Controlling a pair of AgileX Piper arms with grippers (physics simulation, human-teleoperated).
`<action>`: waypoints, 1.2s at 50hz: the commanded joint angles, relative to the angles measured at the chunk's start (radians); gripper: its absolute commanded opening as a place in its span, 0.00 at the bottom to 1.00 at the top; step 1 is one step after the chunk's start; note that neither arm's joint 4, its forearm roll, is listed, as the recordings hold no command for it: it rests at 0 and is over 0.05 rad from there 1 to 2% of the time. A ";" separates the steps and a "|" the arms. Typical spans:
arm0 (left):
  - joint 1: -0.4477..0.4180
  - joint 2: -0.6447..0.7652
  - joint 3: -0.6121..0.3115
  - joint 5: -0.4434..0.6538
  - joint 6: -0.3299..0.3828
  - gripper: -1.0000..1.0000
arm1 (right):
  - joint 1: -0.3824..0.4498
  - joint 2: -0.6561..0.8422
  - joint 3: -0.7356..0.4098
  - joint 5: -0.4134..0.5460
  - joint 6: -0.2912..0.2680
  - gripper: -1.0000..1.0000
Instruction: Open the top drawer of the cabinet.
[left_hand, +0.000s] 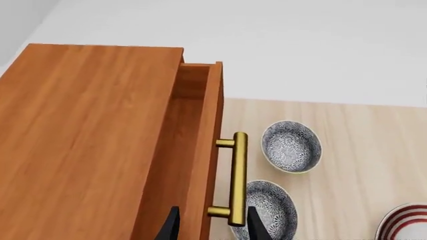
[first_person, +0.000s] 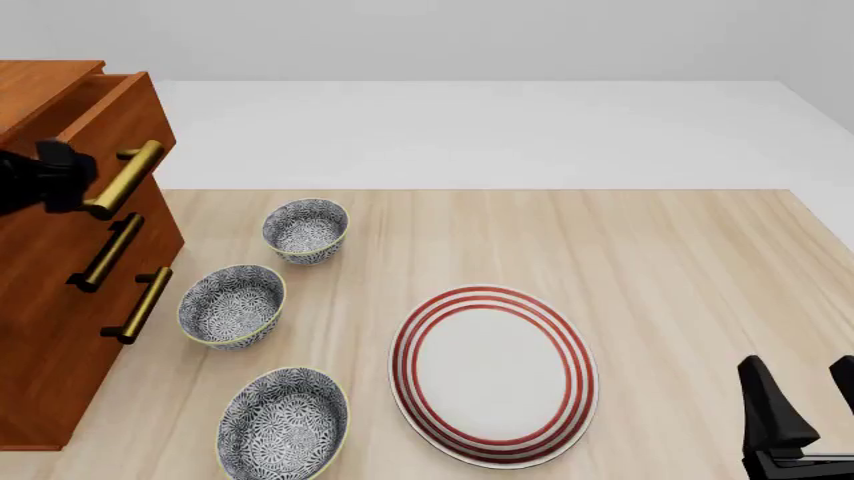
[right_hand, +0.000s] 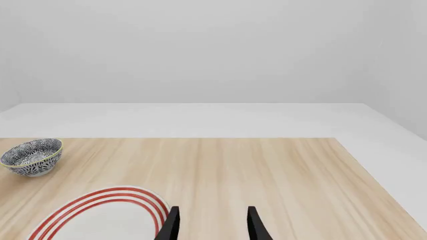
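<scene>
**Top Drawer Partly Extended: Pull Stroke in Hand**

The cabinet (first_person: 60, 330) stood at the left edge of the wooden table (first_person: 667, 260). The top drawer (first_person: 114, 110) projected a short way from the cabinet face, and the left wrist view showed a narrow strip of its plain wood interior. The 2 lower drawers sat flush.

The left gripper (left_hand: 210, 222) was positioned at the lower end of the brass bar handle (left_hand: 238, 177). Its fingers straddled the drawer front and the bar with visible clearance, so the claw appeared open wide and not clamped on the handle. Whether a finger touched the bar could not be told.

The right gripper (right_hand: 210, 222) hung open above the table beside the red-striped plate (first_person: 491, 375), holding nothing.

Judgement: the pull step was under way and the drawer was only slightly open. The next move called for a straight draw along the drawer's travel, away from the cabinet. The 3 patterned bowls (first_person: 306, 230) stood in front of the cabinet.
</scene>
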 joint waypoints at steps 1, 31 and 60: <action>-0.010 0.028 0.003 -0.008 -0.018 1.00 | 0.000 0.000 0.000 0.000 0.000 1.00; -0.012 0.077 0.033 -0.048 -0.021 1.00 | 0.000 0.000 0.000 0.000 0.000 1.00; -0.081 0.084 0.038 -0.034 -0.024 1.00 | 0.000 0.000 0.000 0.000 0.000 1.00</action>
